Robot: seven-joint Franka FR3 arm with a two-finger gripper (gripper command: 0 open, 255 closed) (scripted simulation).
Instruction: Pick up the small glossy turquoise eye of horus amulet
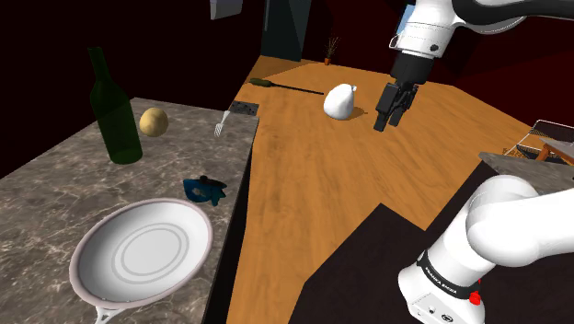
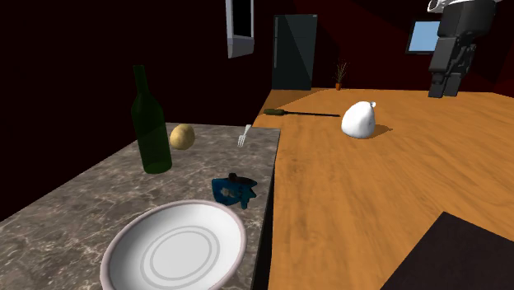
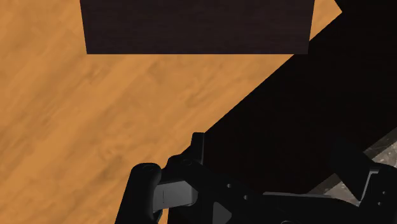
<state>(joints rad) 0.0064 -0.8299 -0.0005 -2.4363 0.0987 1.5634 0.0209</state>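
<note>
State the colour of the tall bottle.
Dark green; the bottle shows best in the second exterior view.

I see a dark green bottle (image 1: 112, 110) and a tan, mottled potato (image 1: 153, 121) toward the far end of a countertop (image 1: 55, 193) veined in grey and brown like marble. At its near end sits a white pan (image 1: 147, 248) with faint grey rings and a pinkish rim. The amulet (image 1: 204, 190) at the countertop's long edge reads to me as deep turquoise-blue with darker patches. Beyond that edge I see an orange wood-grain surface (image 1: 322, 184) with a plain white rounded vessel (image 1: 338, 100) and a dark brown mat (image 1: 368, 267), and an all-black gripper (image 1: 386, 122) on a white arm (image 1: 506, 225).
</note>
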